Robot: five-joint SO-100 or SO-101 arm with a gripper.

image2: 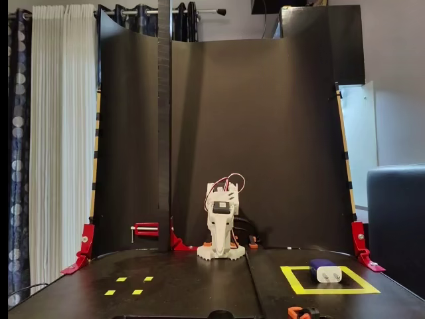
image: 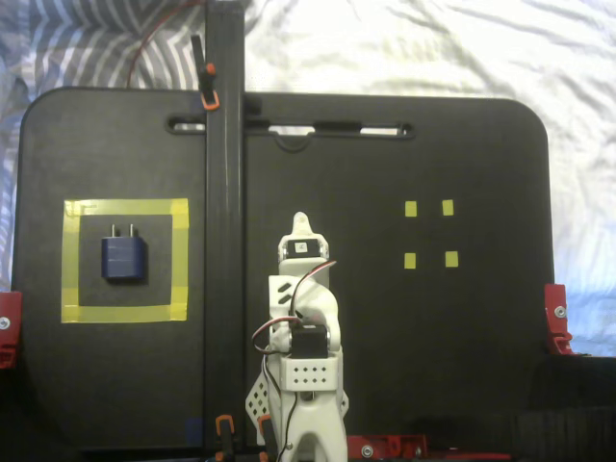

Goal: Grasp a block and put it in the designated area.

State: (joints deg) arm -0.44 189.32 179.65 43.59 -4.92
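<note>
- Claw (image: pixel 300 223): folded in over the arm's own base, pointing toward the far edge of the desk in the top-down fixed view. It carries nothing; whether its jaws are parted or pressed together cannot be told from either view.
- Arm (image2: pixel 221 229): tucked upright and compact, well apart from every object on the board.
- Block (image: pixel 124 257): a navy wall-charger body, lying flat inside the designated area (image: pixel 69 260), prongs toward the far edge. It is clear of the yellow tape on all sides. The low front view confirms it (image2: pixel 325 270) within the tape square (image2: pixel 290 280).
- Four small yellow markers (image: pixel 429 233): on the opposite side of the arm from the designated area, with nothing on them.
- Judgement: placement appears complete.
- Risk: any fresh reach toward the designated area could nudge the block onto the tape; the flat strip (image: pixel 223 241) between arm and block could obstruct a low sweep.
</note>
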